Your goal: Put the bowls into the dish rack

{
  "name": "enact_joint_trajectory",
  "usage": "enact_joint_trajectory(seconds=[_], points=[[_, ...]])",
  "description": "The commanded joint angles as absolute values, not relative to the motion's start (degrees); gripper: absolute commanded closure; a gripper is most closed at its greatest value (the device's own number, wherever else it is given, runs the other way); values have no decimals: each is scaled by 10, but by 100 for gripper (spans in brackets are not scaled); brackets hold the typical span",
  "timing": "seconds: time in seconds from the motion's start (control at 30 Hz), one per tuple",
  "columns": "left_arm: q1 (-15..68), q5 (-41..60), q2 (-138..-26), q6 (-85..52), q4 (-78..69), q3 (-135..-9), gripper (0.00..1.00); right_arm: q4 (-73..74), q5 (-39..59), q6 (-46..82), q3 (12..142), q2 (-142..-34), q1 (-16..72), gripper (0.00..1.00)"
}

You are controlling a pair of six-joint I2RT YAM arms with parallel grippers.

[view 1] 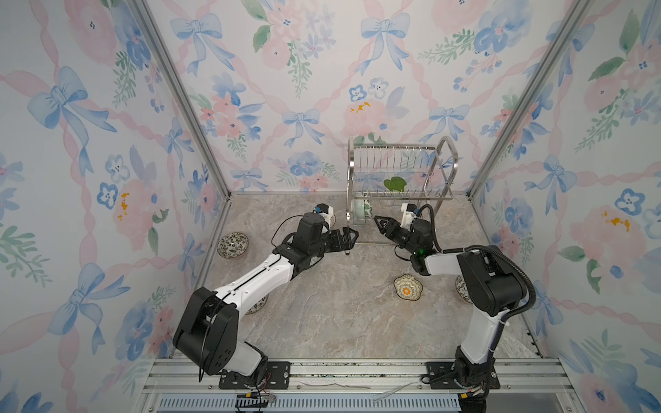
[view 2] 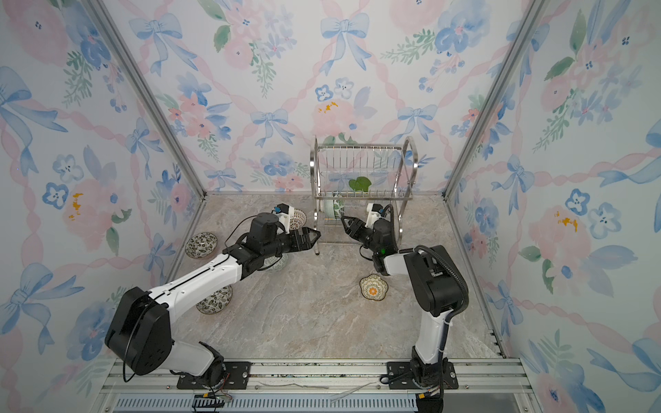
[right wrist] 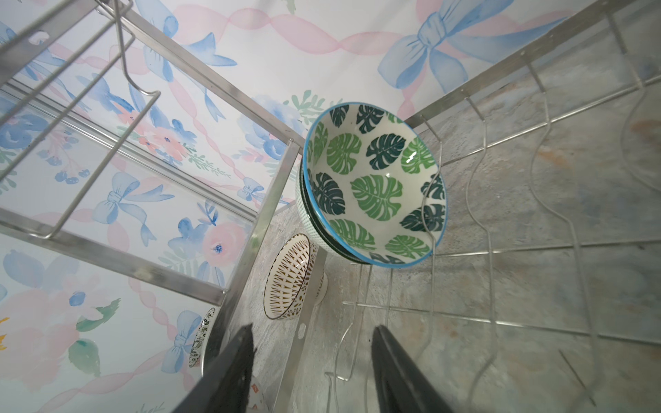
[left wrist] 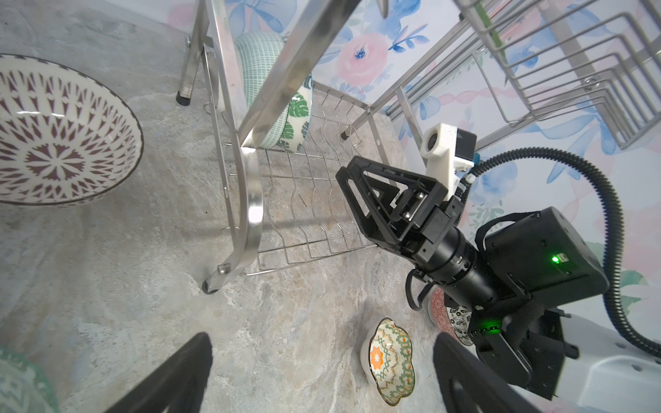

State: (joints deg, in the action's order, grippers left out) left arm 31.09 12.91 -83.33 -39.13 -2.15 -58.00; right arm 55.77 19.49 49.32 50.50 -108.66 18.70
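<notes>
The steel dish rack (view 1: 449,168) (view 2: 409,168) stands at the back of the table. A green-leaf bowl (right wrist: 375,186) (left wrist: 298,114) leans on edge in its lower tier against a mint bowl (left wrist: 257,60) at the left end. My right gripper (view 1: 377,219) (right wrist: 313,332) is open and empty, just in front of that tier and apart from the leaf bowl. My left gripper (view 1: 352,236) (left wrist: 322,343) hangs wide open and empty by the rack's front left leg. A brown lattice bowl (view 2: 297,219) (left wrist: 60,132) sits behind the left wrist.
On the table lie a scalloped yellow-orange bowl (view 1: 407,287) (left wrist: 391,361), a dark floral bowl (view 1: 232,245) at the left wall, two bowls (view 2: 214,300) (view 2: 277,262) partly under the left arm, and another (view 1: 463,289) behind the right arm. The side walls stand close.
</notes>
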Motion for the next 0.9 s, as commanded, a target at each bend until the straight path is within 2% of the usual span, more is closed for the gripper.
enact_joint_trajectory(seconds=[0.0, 0.23, 0.43, 0.7, 0.73, 0.87], points=[[306, 111, -816, -369, 9, -583, 2, 568, 182, 474, 492, -1050, 200, 43], [288, 76, -783, -347, 51, -577, 2, 545, 178, 456, 472, -1014, 213, 40], [258, 61, -755, -341, 83, -561, 2, 466, 159, 405, 466, -961, 226, 37], [217, -24, -723, -330, 193, -554, 2, 328, 92, 302, 463, -881, 262, 11], [210, -28, -719, -327, 209, -552, 2, 317, 86, 296, 463, -877, 265, 2], [186, -66, -687, -330, 256, -526, 2, 265, 75, 263, 475, -862, 282, 3]])
